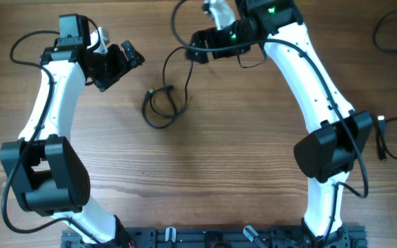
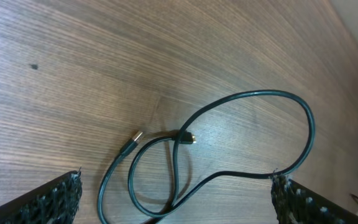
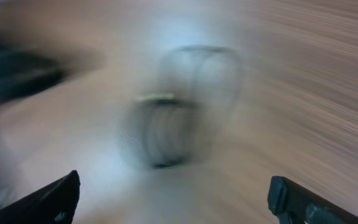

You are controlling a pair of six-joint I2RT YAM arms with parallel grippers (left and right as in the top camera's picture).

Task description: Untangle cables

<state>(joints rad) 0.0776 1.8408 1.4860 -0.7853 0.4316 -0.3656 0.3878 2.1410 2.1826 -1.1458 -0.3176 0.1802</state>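
Cables (image 2: 182, 135) lie loosely looped on the table (image 2: 104, 62), seemingly ungripped.

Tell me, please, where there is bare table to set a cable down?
Free: the bare table between the left arm and right arm, below the cable loop. Crowded: the top, where the left gripper and right gripper flank that loop, and the right edge, where other cables lie.
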